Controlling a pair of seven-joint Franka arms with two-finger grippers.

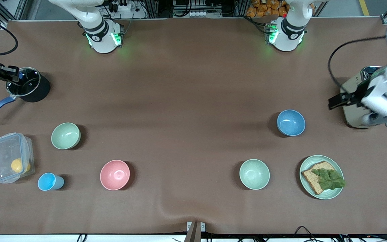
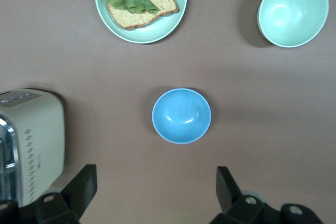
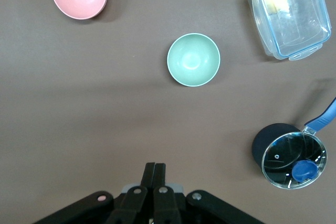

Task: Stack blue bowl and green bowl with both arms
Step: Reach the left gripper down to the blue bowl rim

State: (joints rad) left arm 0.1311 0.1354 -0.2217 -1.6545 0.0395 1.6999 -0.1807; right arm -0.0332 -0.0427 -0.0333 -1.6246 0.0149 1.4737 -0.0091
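Front view, nearest row first: a green plate with bread and a lettuce leaf lies toward the left arm's end of the table, and a pale mint bowl stands beside it. A pink bowl, a light-blue cup and a clear lidded container occupy the right arm's end.

Next row out: the blue bowl stands upright on the table, farther from the front camera than the plate. The green bowl stands upright beside the container, well apart from the blue bowl.

Farther still: a lidded saucepan at the right arm's end and a toaster at the left arm's end.

Left gripper hangs over the toaster's edge, fingers spread wide, holding nothing. Right gripper hangs over the saucepan, fingers pressed together, holding nothing.
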